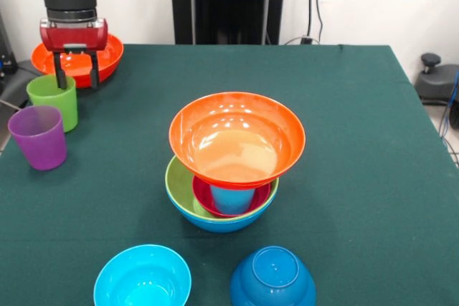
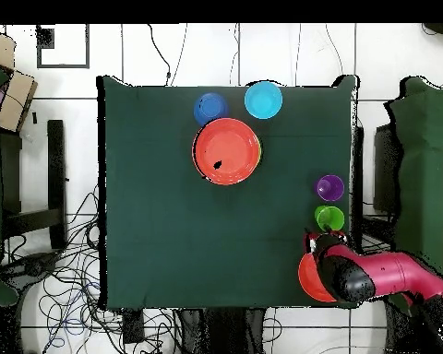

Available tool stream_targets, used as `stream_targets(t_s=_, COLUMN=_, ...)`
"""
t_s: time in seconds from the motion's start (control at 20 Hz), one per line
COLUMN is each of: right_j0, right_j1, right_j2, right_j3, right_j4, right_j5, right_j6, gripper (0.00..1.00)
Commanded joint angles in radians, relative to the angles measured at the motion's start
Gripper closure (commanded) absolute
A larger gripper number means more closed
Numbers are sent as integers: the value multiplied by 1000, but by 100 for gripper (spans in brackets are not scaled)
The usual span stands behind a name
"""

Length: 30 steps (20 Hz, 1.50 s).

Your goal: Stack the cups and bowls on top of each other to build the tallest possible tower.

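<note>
The tower stands mid-table: a large blue bowl [image 1: 222,224] holds a lime green bowl [image 1: 176,188], a small magenta bowl [image 1: 204,202] and a light blue cup [image 1: 231,199]. A large orange bowl [image 1: 237,141] [image 2: 227,151] rests tilted on top. My gripper [image 1: 77,77] hangs open just in front of the second orange bowl [image 1: 109,59] [image 2: 308,278] at the far left corner, holding nothing. Its left finger [image 1: 61,73] is in the mouth of the lime green cup [image 1: 54,98] [image 2: 329,219]. The purple cup [image 1: 38,136] [image 2: 329,188] stands beside the green one.
A small cyan bowl [image 1: 142,277] [image 2: 263,100] sits upright at the near edge. A dark blue bowl [image 1: 272,277] [image 2: 209,108] lies upside down next to it. The green-clothed table [image 1: 358,141] has open room on the right half. Cables lie on the floor around it.
</note>
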Motion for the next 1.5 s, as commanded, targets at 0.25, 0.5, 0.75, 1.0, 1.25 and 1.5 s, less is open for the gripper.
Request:
stream_targets(t_s=0.25, right_j0=41, right_j1=152, right_j2=-45, right_j3=-89, right_j4=-127, right_j5=20, right_j6=-273, gripper=0)
stream_targets(t_s=0.5, right_j0=15, right_j1=160, right_j2=-23, right_j3=-92, right_j4=-98, right_j5=46, right_j6=-327, gripper=0)
stream_targets(t_s=0.75, right_j0=-5, right_j1=171, right_j2=-3, right_j3=-100, right_j4=-58, right_j5=77, right_j6=-357, gripper=0)
stream_targets(t_s=1.0, right_j0=-12, right_j1=175, right_j2=5, right_j3=-98, right_j4=-15, right_j5=112, right_j6=-346, gripper=0)
stream_targets(t_s=1.25, right_j0=-6, right_j1=165, right_j2=16, right_j3=-108, right_j4=31, right_j5=150, right_j6=-346, gripper=0)
stream_targets(t_s=1.5, right_j0=-13, right_j1=159, right_j2=40, right_j3=-128, right_j4=99, right_j5=205, right_j6=-374, gripper=0)
